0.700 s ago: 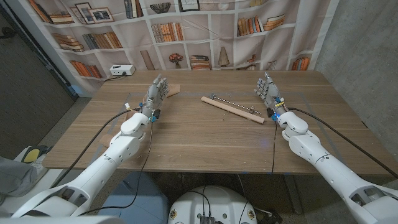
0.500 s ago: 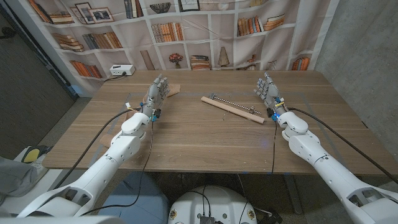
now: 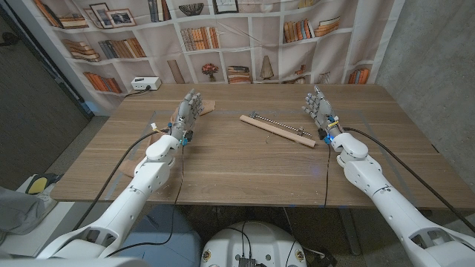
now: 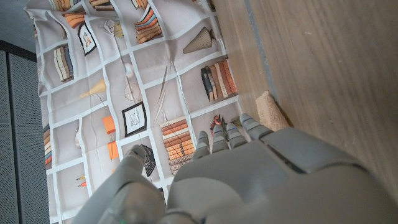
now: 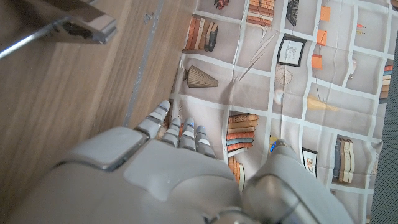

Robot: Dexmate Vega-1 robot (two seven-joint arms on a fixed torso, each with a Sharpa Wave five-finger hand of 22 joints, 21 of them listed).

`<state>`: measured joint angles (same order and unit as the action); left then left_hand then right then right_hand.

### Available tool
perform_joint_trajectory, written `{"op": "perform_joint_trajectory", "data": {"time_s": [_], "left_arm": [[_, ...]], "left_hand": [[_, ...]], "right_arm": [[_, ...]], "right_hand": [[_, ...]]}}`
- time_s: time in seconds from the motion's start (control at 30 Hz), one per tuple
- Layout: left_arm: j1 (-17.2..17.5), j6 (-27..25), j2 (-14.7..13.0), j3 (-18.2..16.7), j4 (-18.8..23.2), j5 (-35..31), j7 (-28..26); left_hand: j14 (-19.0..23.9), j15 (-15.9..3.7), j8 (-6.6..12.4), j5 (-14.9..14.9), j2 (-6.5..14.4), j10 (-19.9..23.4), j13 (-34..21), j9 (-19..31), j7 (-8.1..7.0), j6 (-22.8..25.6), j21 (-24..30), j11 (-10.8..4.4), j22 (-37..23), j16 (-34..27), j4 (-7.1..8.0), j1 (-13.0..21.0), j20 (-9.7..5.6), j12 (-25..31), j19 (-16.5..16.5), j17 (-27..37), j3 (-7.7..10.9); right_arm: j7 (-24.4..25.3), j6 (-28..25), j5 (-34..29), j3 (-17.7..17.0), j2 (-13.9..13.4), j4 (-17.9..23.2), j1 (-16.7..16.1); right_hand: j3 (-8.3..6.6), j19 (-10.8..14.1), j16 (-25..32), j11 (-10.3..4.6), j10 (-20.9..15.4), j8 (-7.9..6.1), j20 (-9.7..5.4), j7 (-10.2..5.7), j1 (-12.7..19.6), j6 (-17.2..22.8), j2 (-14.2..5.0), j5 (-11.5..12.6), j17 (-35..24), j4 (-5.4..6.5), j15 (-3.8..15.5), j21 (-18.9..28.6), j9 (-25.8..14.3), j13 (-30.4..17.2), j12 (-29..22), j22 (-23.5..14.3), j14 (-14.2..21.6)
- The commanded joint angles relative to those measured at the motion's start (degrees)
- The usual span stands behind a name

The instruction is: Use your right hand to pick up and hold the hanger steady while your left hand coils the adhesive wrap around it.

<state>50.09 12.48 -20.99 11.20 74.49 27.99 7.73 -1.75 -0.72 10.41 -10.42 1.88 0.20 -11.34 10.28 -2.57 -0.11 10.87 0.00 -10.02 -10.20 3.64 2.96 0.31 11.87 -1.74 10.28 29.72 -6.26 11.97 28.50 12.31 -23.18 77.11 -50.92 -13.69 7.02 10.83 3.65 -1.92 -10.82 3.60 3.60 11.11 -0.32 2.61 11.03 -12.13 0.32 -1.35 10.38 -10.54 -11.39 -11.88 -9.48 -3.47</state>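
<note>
Both the right hand (image 3: 318,104) and left hand (image 3: 186,111) stand with fingers extended and nothing held, the table (image 3: 237,163) between them, the wooden hanger (image 3: 276,129) lying just beside the right hand, the tan adhesive wrap (image 3: 207,105) beyond the left fingertips; no legible writing.

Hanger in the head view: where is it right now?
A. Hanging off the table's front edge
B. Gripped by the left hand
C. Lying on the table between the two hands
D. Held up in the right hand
C: the hanger lies on the table, apart from the left hand and the right hand, which hold nothing.
</note>
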Motion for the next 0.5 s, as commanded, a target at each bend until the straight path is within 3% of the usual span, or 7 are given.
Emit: {"op": "perform_joint_trajectory", "data": {"time_s": [0.03,0.5], "left_arm": [[1.3,-0.4,2.0,-3.0,0.9,-2.1,1.6],[1.6,-0.8,2.9,-3.8,1.6,-2.9,1.6]], "left_hand": [[-0.4,0.01,0.37,-0.4,0.0,-0.5,-0.1,0.1,-0.41,0.1,0.3,0.01,-0.1,-0.4,-0.18,0.6,0.0,0.3,-0.5,0.1,0.18],[-0.4,0.09,0.4,-0.4,0.1,-0.4,-0.1,0.1,-0.32,0.2,0.3,0.04,-0.1,-0.4,-0.28,0.6,0.05,0.4,-0.5,0.1,0.12]], "right_arm": [[0.0,-1.0,-3.8,-1.3,0.6,2.8,-1.2],[1.8,-1.9,-6.4,-1.3,-1.6,6.7,-3.7]], "right_hand": [[-0.16,-0.1,0.3,0.27,-0.3,-0.2,0.17,0.41,0.8,-0.2,-0.12,0.2,0.0,-0.61,-0.12,0.1,-0.1,-0.2,-0.2,-0.2,-0.5],[-0.32,-0.2,0.3,0.38,-0.2,-0.27,0.01,0.5,1.6,-0.3,-0.08,0.1,0.1,-1.28,-0.15,0.1,-0.1,-0.3,-0.1,-0.2,-0.8]]}}
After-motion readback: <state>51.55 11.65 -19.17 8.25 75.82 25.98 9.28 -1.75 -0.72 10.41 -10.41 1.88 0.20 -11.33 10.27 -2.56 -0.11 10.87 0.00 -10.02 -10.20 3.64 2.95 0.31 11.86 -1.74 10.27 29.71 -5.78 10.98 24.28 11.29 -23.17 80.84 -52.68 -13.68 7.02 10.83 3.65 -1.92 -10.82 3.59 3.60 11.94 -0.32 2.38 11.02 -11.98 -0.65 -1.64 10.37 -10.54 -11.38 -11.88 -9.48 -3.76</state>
